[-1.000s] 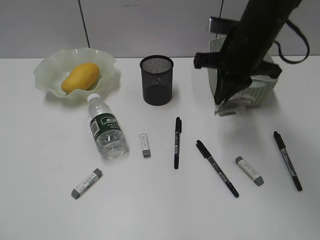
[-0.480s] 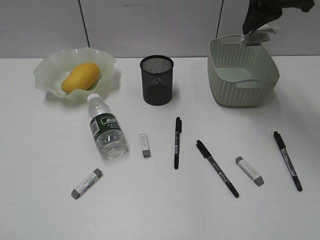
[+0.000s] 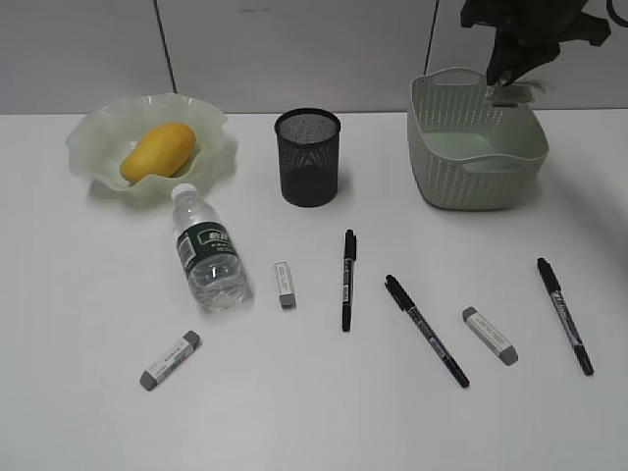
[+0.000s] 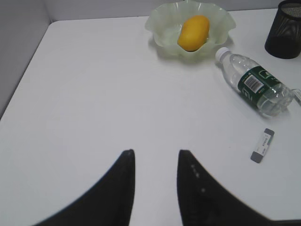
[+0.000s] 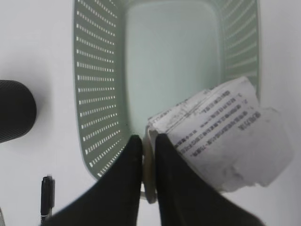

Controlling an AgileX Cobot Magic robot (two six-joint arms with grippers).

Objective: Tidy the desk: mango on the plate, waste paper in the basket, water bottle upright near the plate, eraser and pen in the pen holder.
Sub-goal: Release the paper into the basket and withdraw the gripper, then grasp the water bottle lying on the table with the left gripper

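Desk (image 3: 294, 412) is a plain matte white top, smooth. The plate (image 3: 93, 147) looks like glossy translucent plastic, the mango (image 3: 157, 151) smooth-skinned. Pen holder (image 3: 307, 157) is black metal mesh. Basket (image 3: 471, 167) is matte plastic with a woven-look perforated wall. Water bottle (image 3: 206, 253) is clear shiny plastic with a paper-ish label. The waste paper (image 5: 221, 136) is creased, printed paper.

White desk (image 3: 88, 412): plate (image 3: 98, 128) at ten o'clock, pen holder (image 3: 307, 157), basket (image 3: 471, 167) at two. Bottle (image 3: 208, 253) lying down; three pens, three erasers loose.
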